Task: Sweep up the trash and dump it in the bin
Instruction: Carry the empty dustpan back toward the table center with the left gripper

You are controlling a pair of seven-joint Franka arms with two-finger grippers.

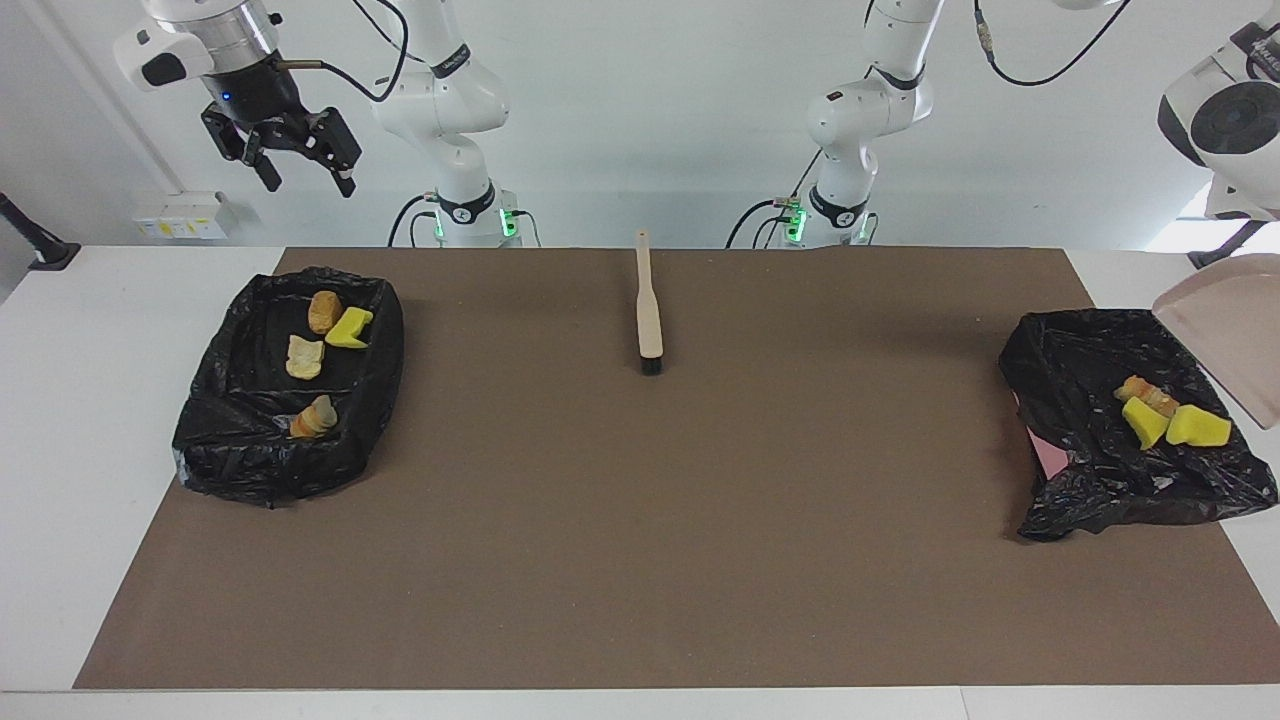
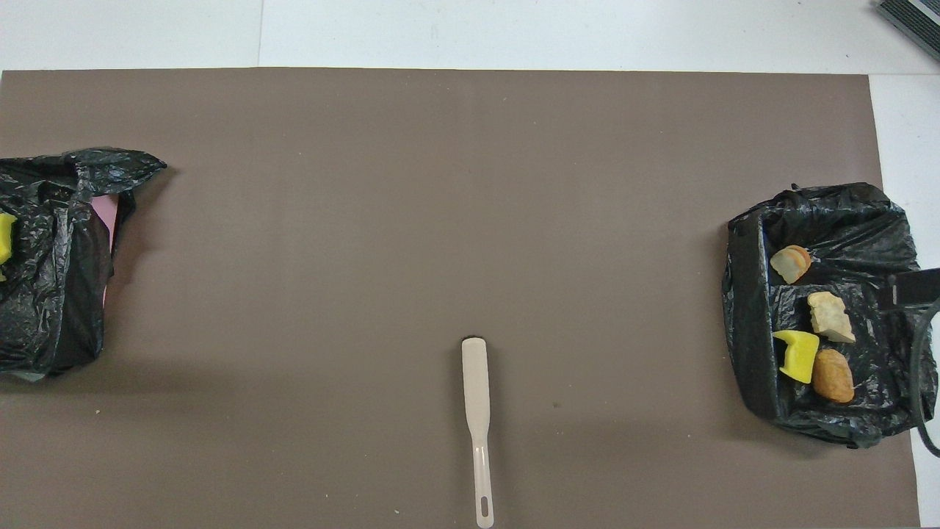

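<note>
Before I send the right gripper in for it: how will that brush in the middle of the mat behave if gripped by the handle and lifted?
The brush looks like one rigid piece, so it should probably lift without flexing. Lying flat with a flattened handle, it seems unlikely to roll. The thicker bristle end may dip if it is gripped near the handle tip.

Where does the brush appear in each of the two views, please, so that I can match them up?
Facing view: the brush lies top centre on the brown mat, bristles pointing away from the robots.
Overhead view: the brush lies bottom centre, handle end at the lower edge.
Shared landmark: the black-lined bin with four trash lumps, at the right arm's end of the table.
</note>
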